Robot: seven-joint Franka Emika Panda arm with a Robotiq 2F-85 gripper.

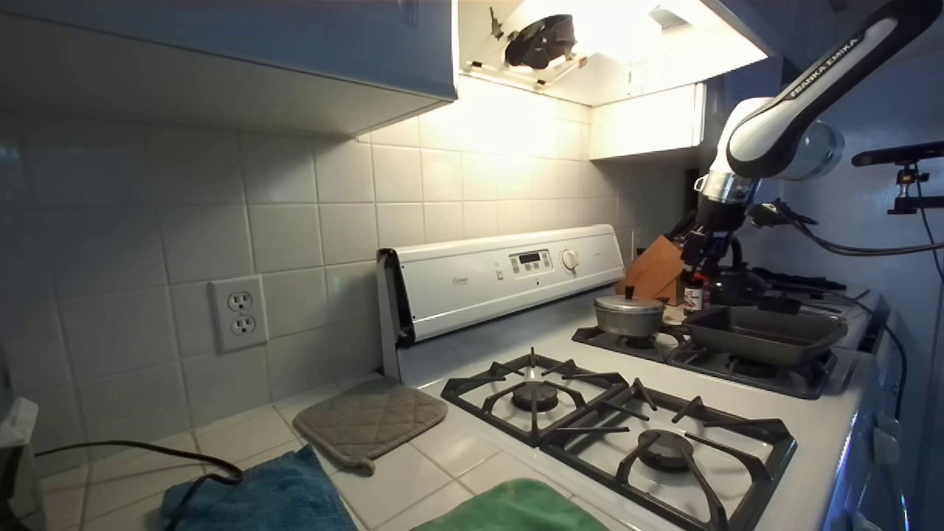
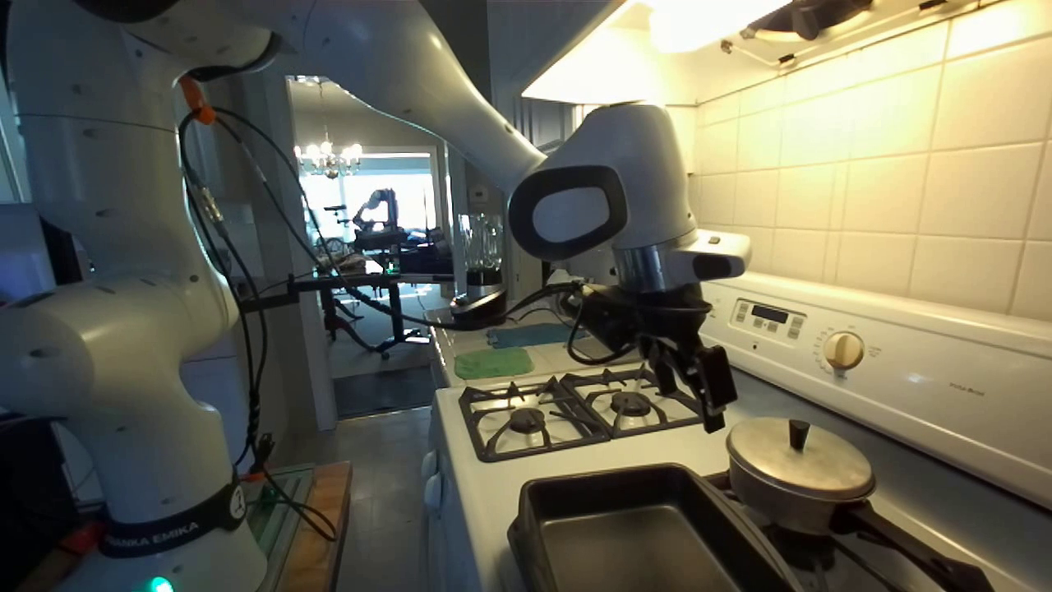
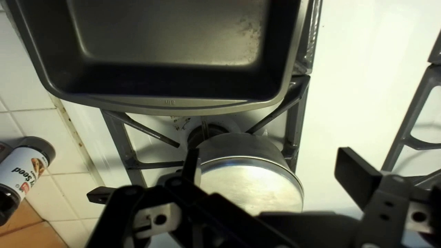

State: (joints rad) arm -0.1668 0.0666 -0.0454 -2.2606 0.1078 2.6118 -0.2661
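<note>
Arm (image 1: 802, 110): "FRANKA EMIKA" (jar (image 3: 24, 168): "Seed")

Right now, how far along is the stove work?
Looks done: the open tool is above the stove, with the pot showing between its fingers in the wrist view. In hand: nothing is gripped. Likely left: any grasp or lift; the lid is on the pot, and the pot and baking pan rest on the stove.

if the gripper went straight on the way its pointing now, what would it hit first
Probably the metal lid of the pot: the open gripper angles down toward it in both exterior views. Depth is unclear, so contact could be off-centre.
</note>
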